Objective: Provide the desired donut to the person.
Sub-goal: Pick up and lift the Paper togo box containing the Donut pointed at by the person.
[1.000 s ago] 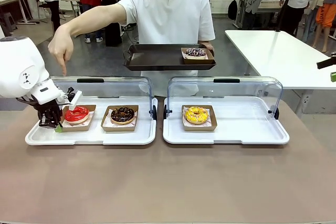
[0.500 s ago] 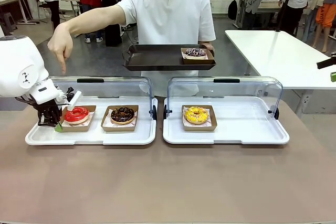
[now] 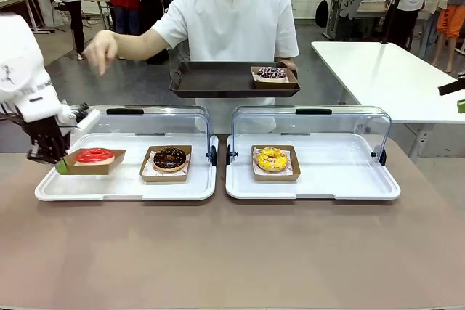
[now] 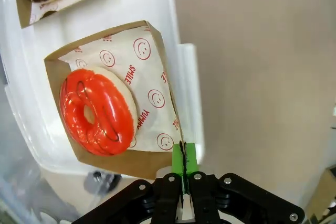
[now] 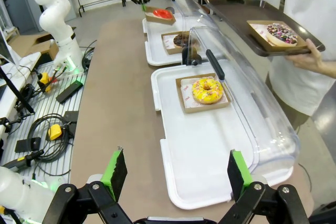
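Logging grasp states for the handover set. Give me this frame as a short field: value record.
left end effector: shut on the edge of the carton
red donut: in that carton, over the left tray
right end effector: open, empty
person: holds a dark tray with a sprinkled donut; other hand raised
chocolate donut: left tray, own carton
yellow donut: right tray
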